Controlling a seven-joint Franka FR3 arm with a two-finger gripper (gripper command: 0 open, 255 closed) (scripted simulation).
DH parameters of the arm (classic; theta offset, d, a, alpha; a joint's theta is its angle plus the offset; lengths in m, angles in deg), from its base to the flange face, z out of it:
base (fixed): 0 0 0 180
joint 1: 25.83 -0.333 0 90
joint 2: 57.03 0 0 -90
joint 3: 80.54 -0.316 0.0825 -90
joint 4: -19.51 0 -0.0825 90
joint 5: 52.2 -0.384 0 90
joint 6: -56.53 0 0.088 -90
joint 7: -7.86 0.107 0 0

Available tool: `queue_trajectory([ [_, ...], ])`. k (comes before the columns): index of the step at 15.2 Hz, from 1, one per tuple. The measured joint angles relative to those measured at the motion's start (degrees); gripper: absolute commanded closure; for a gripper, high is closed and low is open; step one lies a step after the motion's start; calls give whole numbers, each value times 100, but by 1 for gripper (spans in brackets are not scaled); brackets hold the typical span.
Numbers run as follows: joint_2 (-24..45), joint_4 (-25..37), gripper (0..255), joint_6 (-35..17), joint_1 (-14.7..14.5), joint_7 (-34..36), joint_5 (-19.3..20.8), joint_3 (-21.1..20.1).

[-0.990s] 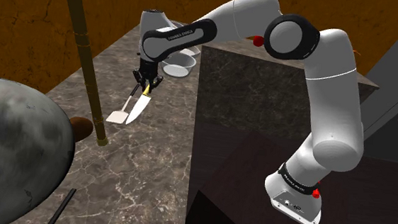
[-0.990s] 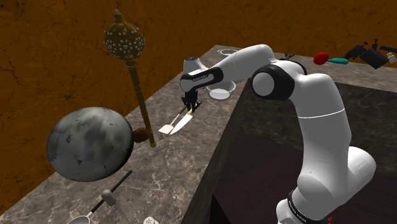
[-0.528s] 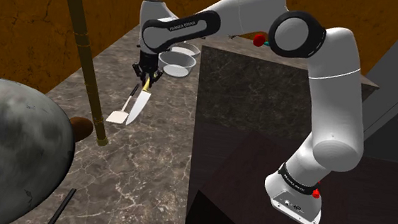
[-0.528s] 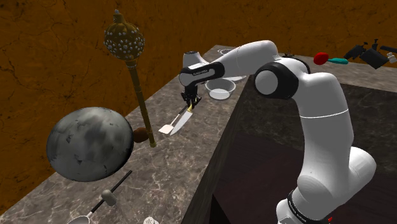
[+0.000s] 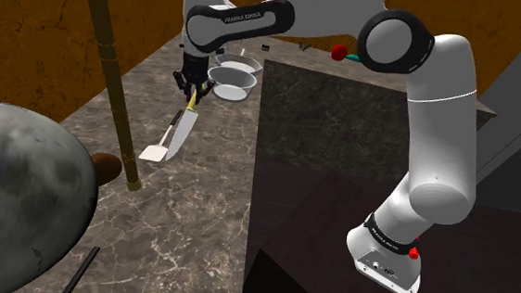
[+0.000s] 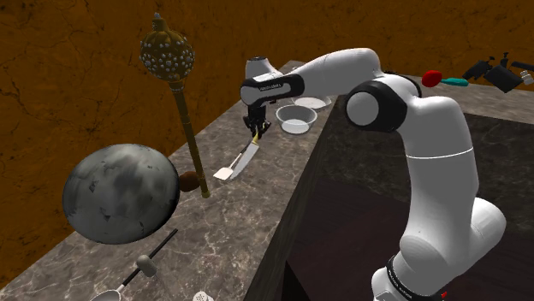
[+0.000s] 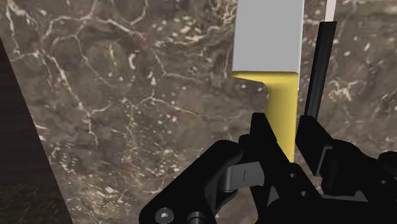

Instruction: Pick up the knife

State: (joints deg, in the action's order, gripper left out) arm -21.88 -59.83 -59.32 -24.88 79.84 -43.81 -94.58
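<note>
The gripper [image 5: 190,92] clasps the knife [image 5: 181,134] by its yellow handle, blade hanging toward the far tabletop [image 5: 184,220] beside a spatula [image 5: 155,151]; grasp seemingly done, clear lift remaining.

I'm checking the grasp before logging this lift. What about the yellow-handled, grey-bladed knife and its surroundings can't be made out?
- Tip of the yellow-handled knife: wrist view, cut off by the picture's edge.
- Handle's end: wrist view, hidden inside the black gripper clasping it.
- Whether the tip clears the dark marble counter: shoulder view, too small, right beside the white spatula.
</note>
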Motion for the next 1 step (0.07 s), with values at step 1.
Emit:
queue_trajectory([
  [1,-26,8,255,34,1,0,-5,-4],
])
